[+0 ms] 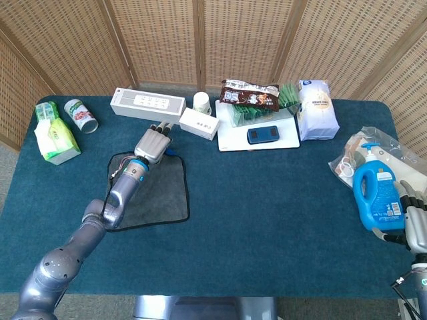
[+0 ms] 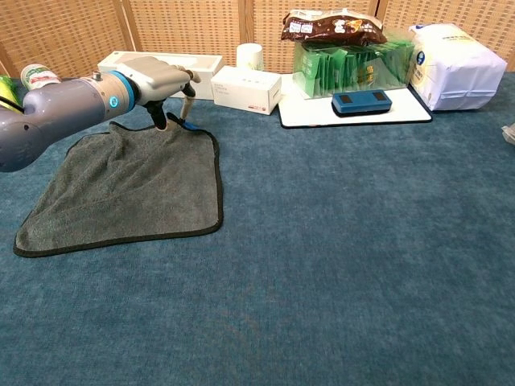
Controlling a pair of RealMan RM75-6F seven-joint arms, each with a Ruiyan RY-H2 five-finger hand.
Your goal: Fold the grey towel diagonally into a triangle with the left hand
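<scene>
Head view, left part: grey towel lies flat and unfolded on the blue table, left of centre, dark piping along its edges.
Left hand: left hand sits over the towel's far right corner; chest view shows its fingers pointing down at that corner beside a small blue tab. Whether cloth is already pinched cannot be determined; nothing is visibly lifted.
Towel handling: judged soft, light and limp. Expect it to drape and drag on the table cloth rather than hold shape. Slippage risk is low; bunching risk is higher.
Grasp point: judged best at the far right corner by the tab, carried diagonally toward the near left corner.
Frame centre: white tray with packets, well apart from the towel.
Right hand: right hand, lower right of head view, rests against a blue bottle, fingers extended beside it; contact is unclear, and the frame edge cuts the hand off.
Hidden: left fingertips are obscured by the palm in head view.
</scene>
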